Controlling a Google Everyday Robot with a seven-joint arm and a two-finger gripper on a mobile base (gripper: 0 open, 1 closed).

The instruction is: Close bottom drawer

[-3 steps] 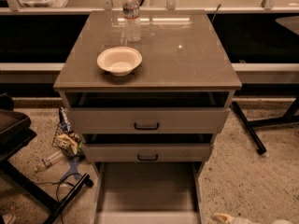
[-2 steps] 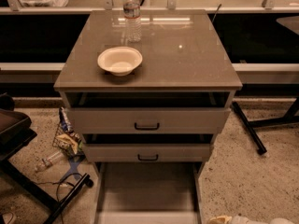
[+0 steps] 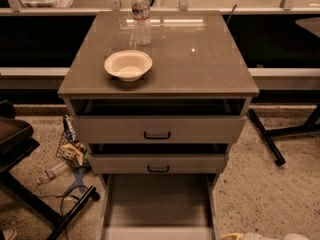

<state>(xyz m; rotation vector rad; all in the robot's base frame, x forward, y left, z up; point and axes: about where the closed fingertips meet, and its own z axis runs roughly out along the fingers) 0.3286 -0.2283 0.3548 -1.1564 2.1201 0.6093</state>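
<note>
Standing pulled far out at the foot of the grey-beige cabinet (image 3: pixel 200 59), the bottom drawer (image 3: pixel 157 206) reaches to the lower edge of the view, its shallow interior showing only a plain grey floor and its front panel cut off by the frame. Above it, the middle drawer (image 3: pixel 158 163) and the top drawer (image 3: pixel 157 129) also sit partly open, each with a small dark handle, the top one projecting over a dark gap beneath the cabinet top.

A pale bowl (image 3: pixel 128 64) sits on the cabinet top near its left front, with a clear water bottle (image 3: pixel 141 14) upright behind it, well apart from the drawers.

Only a sliver of the pale gripper (image 3: pixel 260 236) shows, low in the right corner on the speckled floor side, just beside the bottom drawer's right front corner; whether it is open or closed cannot be told.

On the floor to the left lie crumpled wrappers (image 3: pixel 72 149) close to the cabinet, and a black stand leg (image 3: pixel 65 216) angles toward the bottom drawer's left side. Another black leg (image 3: pixel 265 136) slants across the floor on the right.
</note>
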